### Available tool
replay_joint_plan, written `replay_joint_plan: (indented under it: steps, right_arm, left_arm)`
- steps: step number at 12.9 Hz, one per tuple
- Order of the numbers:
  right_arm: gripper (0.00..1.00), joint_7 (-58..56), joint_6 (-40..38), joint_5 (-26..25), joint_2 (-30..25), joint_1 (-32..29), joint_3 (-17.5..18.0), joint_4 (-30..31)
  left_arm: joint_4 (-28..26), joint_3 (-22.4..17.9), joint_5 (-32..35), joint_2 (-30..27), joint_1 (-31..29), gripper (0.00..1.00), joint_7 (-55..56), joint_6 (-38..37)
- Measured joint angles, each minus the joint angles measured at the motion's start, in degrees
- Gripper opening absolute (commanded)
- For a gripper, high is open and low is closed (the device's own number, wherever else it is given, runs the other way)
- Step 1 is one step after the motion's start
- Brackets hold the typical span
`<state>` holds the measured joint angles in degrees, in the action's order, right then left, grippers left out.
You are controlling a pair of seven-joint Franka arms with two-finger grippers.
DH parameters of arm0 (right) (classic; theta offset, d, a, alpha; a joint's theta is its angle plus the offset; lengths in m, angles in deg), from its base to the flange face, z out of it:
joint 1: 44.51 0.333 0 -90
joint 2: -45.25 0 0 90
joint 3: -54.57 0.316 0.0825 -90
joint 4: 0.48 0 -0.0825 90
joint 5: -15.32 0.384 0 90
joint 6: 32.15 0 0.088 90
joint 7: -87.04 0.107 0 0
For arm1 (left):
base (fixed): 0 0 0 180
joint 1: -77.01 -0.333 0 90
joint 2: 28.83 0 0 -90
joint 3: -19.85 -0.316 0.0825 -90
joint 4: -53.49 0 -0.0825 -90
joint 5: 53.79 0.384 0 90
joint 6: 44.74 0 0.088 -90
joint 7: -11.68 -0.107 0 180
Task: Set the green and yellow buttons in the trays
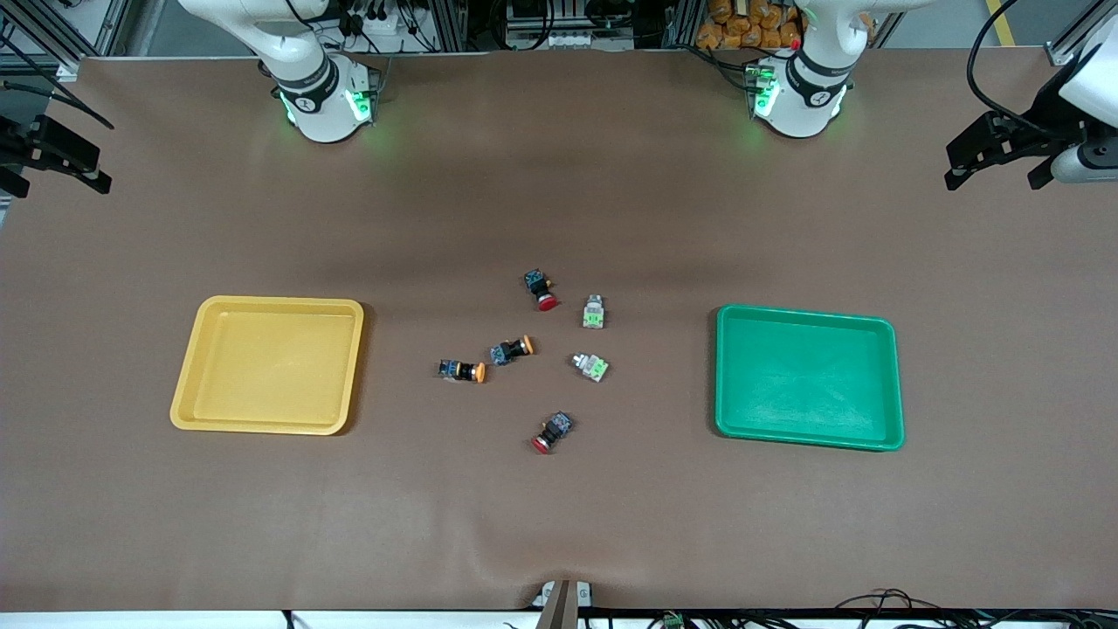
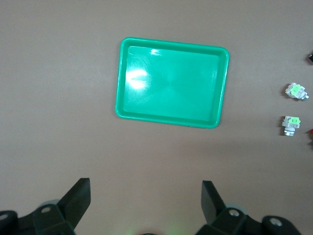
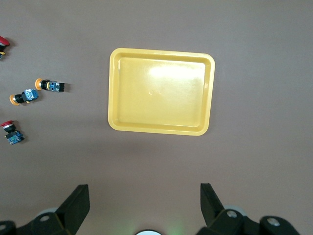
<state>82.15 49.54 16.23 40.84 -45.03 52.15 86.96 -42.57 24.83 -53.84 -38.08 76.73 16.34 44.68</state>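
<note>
Two green-capped buttons [image 1: 594, 312] [image 1: 591, 366] and two yellow-capped buttons [image 1: 512, 349] [image 1: 462, 370] lie on the table between the trays. The yellow tray [image 1: 268, 364] sits toward the right arm's end, the green tray [image 1: 808, 377] toward the left arm's end; both are empty. My left gripper [image 2: 145, 196] is open and empty, high over the table's end by the green tray [image 2: 171, 83]. My right gripper [image 3: 144, 198] is open and empty, high over the end by the yellow tray [image 3: 160, 91]. Both arms wait.
Two red-capped buttons [image 1: 541, 290] [image 1: 553, 432] lie among the others, one farther from the front camera and one nearer. The brown mat [image 1: 559, 524] covers the whole table.
</note>
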Motion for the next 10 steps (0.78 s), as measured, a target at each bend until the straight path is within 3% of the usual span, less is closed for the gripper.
replay_joint_plan:
  steps: [10]
  right_arm:
    - [1.00, 0.0, -0.3, -0.3, 1.5, -0.1, -0.2, 0.1]
  left_arm:
    - [0.0, 0.0, 0.0, 0.1, 0.0, 1.00, 0.0, -0.1]
